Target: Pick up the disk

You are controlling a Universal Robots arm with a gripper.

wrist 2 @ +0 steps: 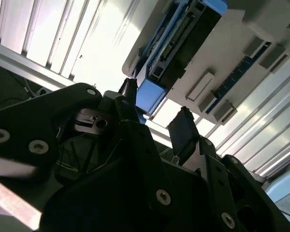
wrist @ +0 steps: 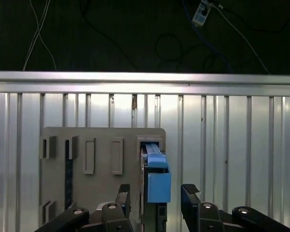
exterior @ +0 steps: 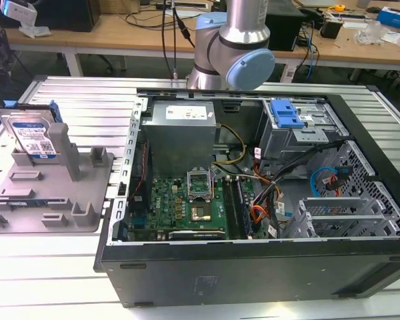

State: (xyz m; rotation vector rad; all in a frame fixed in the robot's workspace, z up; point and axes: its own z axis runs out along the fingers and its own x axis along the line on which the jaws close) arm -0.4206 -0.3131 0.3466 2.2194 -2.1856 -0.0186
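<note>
The disk (exterior: 32, 135) stands upright in a slot of the grey fixture (exterior: 50, 190) at the exterior view's left, its white-and-blue label facing the camera and nothing touching it. In both wrist views I look down on it edge-on: the disk (wrist: 158, 186) with its blue frame sits in line with the gap of my gripper (wrist: 157, 193), whose black fingers (wrist: 124, 194) are spread apart with nothing between them. In the second wrist view the gripper (wrist 2: 157, 113) hangs open over the disk (wrist 2: 181, 41) and the fixture (wrist 2: 241, 53).
An open computer case (exterior: 253, 267) takes up the middle and right of the ribbed metal table (exterior: 67, 100), with a blue caddy (exterior: 285, 113) in its drive bay. The arm (exterior: 237, 40) rises behind the case. The table's edge (wrist: 145, 77) lies just beyond the fixture (wrist: 101, 154).
</note>
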